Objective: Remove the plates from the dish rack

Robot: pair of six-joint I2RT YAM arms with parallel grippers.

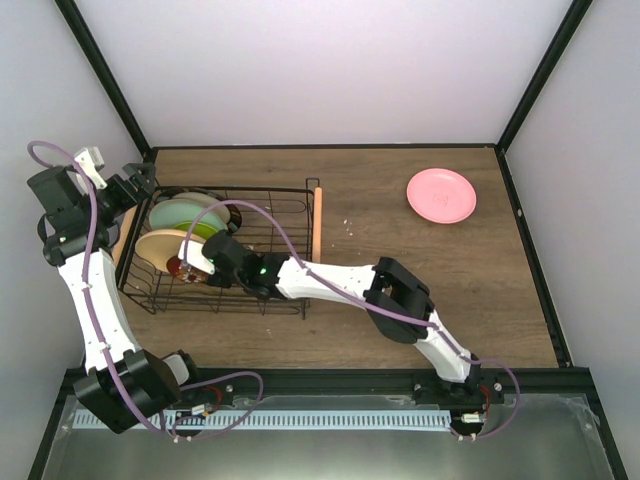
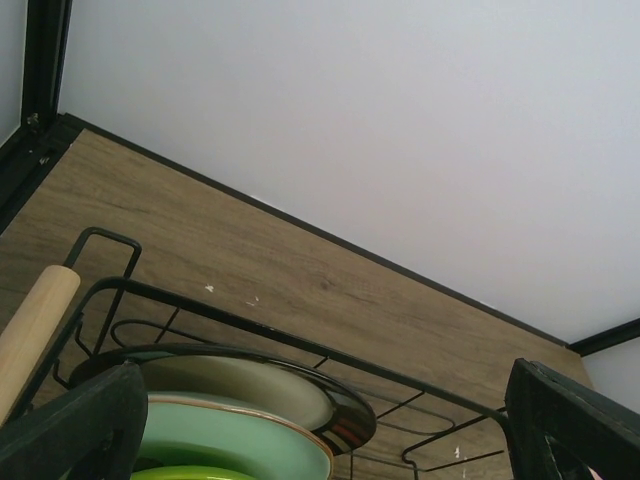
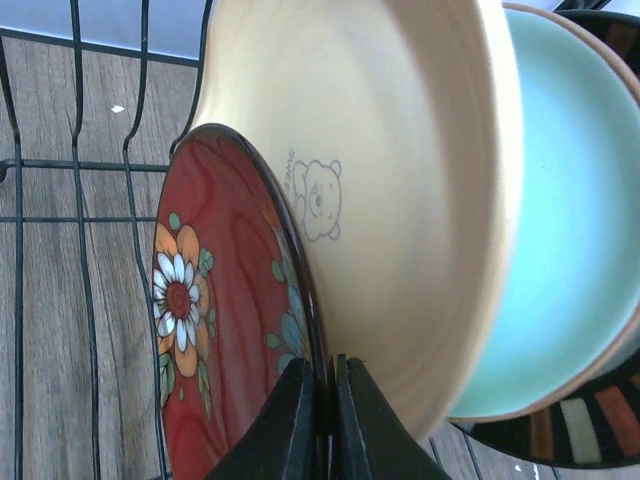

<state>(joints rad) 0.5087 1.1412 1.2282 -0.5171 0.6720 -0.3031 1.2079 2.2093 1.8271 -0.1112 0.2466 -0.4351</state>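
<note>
The left gripper (image 1: 140, 185) is seen at the 9 o'clock side of the top view, above the far left corner of the dish rack (image 1: 290, 192). Its fingers (image 2: 70, 430) are spread wide and nothing is held between them. In the left wrist view the upright plates are seen just below them.

The rack is placed on the left half of the table (image 1: 400, 290), with a wooden handle (image 1: 317, 222) at its 3 o'clock side. Five plates are stood on edge inside it, close together. A dark-rimmed plate (image 2: 250, 385) is at 12 o'clock of the group. After it come a pale mint plate (image 1: 178, 212), a lime green plate (image 1: 207, 230) and a pale yellow plate (image 1: 158, 248). A dark red flowered plate (image 3: 220, 330) is at 6 o'clock.

The right gripper (image 3: 322, 420) is stretched into the rack from 3 o'clock. Its jaws are pressed together on the rim of the dark red flowered plate, which stands just beside the pale yellow plate.

A pink plate (image 1: 441, 195) is laid flat on the table at 2 o'clock, well apart from the rack.
</note>
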